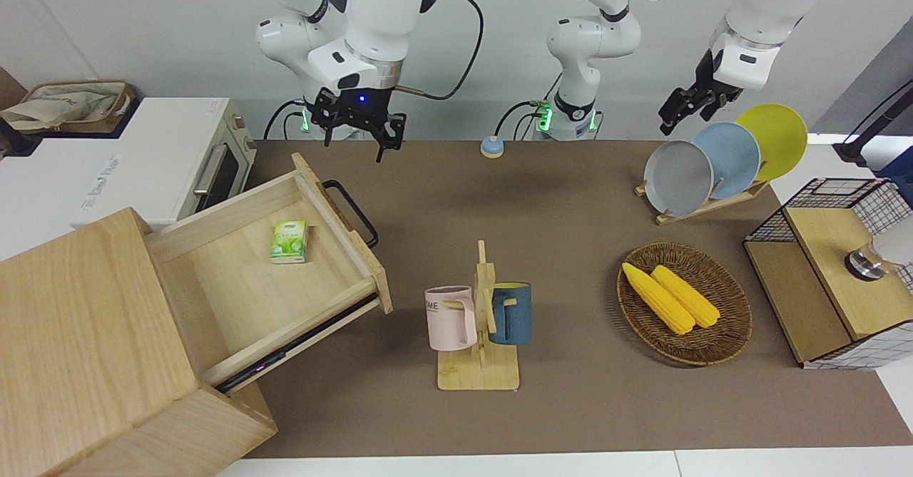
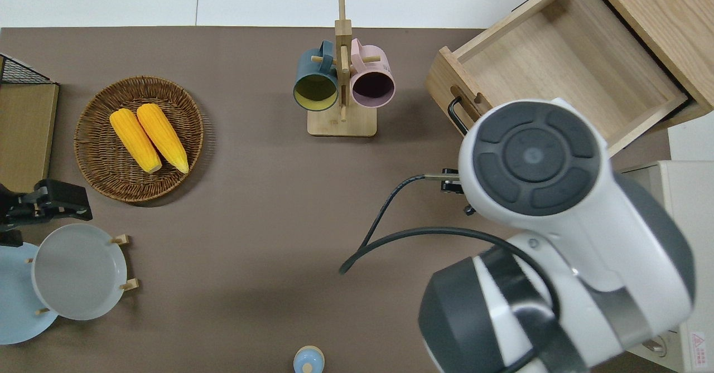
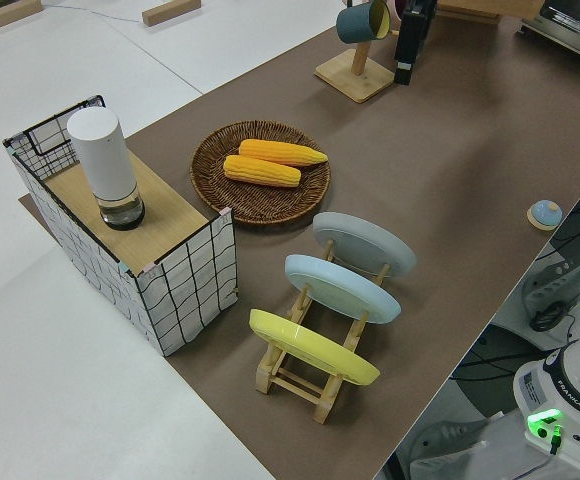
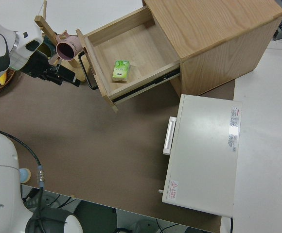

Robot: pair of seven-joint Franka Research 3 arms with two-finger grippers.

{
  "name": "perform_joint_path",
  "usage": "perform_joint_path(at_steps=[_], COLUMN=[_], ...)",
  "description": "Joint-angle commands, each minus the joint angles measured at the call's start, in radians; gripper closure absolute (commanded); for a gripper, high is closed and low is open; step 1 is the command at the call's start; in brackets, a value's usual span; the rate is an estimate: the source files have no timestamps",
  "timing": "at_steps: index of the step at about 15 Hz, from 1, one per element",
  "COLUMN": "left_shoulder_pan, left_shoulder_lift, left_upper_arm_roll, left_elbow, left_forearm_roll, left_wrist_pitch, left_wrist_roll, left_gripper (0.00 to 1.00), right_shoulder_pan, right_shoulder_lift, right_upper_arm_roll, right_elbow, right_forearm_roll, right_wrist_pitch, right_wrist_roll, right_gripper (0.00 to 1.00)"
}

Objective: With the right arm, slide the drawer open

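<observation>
While the drawer [image 1: 285, 277] stands pulled far out of the cabinet [image 1: 93, 349] with a green packet [image 1: 289, 241] inside, the right gripper [image 1: 354, 140] hangs near its black handle [image 1: 351, 211], fingers spread and empty. The left arm is parked.

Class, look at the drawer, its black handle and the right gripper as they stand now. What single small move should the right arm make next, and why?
Probably lift the right gripper a little higher and draw it back toward the robots. The drawer is already pulled well out of the cabinet, showing a small green packet inside, and the gripper is off the handle, holding nothing. Opening looks done, so clearing away seems sensible. The left arm is parked.
</observation>
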Motion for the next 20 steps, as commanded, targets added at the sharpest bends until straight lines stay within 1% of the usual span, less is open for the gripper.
perform_joint_path(at_steps=[1, 2, 4, 5, 6, 7, 8, 9, 10, 11, 12, 15, 17, 20], left_shoulder_pan=[-0.004, -0.004, -0.004, -0.004, -0.004, -0.004, -0.004, -0.004, -0.004, -0.004, -0.004, -0.004, -0.004, -0.004], left_shoulder_lift=[-0.008, -0.008, -0.008, -0.008, -0.008, -0.008, -0.008, -0.008, -0.008, -0.008, -0.008, -0.008, -0.008, -0.008], left_upper_arm_roll=[0.005, 0.005, 0.005, 0.005, 0.005, 0.005, 0.005, 0.005, 0.005, 0.005, 0.005, 0.005, 0.005, 0.005], left_elbow=[0.0, 0.0, 0.0, 0.0, 0.0, 0.0, 0.0, 0.0, 0.0, 0.0, 0.0, 0.0, 0.0, 0.0], left_forearm_roll=[-0.004, -0.004, -0.004, -0.004, -0.004, -0.004, -0.004, -0.004, -0.004, -0.004, -0.004, -0.004, -0.004, -0.004], left_wrist_pitch=[-0.002, -0.002, -0.002, -0.002, -0.002, -0.002, -0.002, -0.002, -0.002, -0.002, -0.002, -0.002, -0.002, -0.002], left_wrist_roll=[0.01, 0.01, 0.01, 0.01, 0.01, 0.01, 0.01, 0.01, 0.01, 0.01, 0.01, 0.01, 0.01, 0.01], left_gripper=[0.01, 0.01, 0.01, 0.01, 0.01, 0.01, 0.01, 0.01, 0.01, 0.01, 0.01, 0.01, 0.01, 0.01], right_shoulder_pan=[-0.13, -0.173, -0.23, -0.258, -0.299, -0.344, -0.376, -0.401, -0.418, -0.437, -0.451, -0.45, -0.416, -0.409], right_shoulder_lift=[-0.081, -0.101, -0.129, -0.147, -0.169, -0.178, -0.183, -0.193, -0.195, -0.195, -0.195, -0.19, -0.186, -0.186], right_upper_arm_roll=[0.012, 0.012, 0.012, 0.014, 0.017, 0.018, 0.018, 0.023, 0.023, 0.023, 0.023, 0.027, 0.027, 0.027], right_elbow=[-0.03, -0.044, -0.068, -0.088, -0.109, -0.116, -0.123, -0.136, -0.139, -0.139, -0.139, -0.137, -0.133, -0.133], right_forearm_roll=[0.157, 0.199, 0.245, 0.254, 0.277, 0.312, 0.326, 0.328, 0.328, 0.342, 0.351, 0.332, 0.297, 0.293], right_wrist_pitch=[0.035, 0.035, 0.035, 0.035, 0.037, 0.037, 0.037, 0.038, 0.038, 0.04, 0.05, 0.073, 0.08, 0.08], right_wrist_roll=[-0.135, -0.187, -0.256, -0.266, -0.272, -0.292, -0.313, -0.335, -0.368, -0.379, -0.383, -0.398, -0.398, -0.396], right_gripper=[0.017, 0.017, 0.015, 0.015, 0.015, 0.015, 0.013, 0.013, 0.011, 0.011, 0.011, 0.011, 0.011, 0.011])
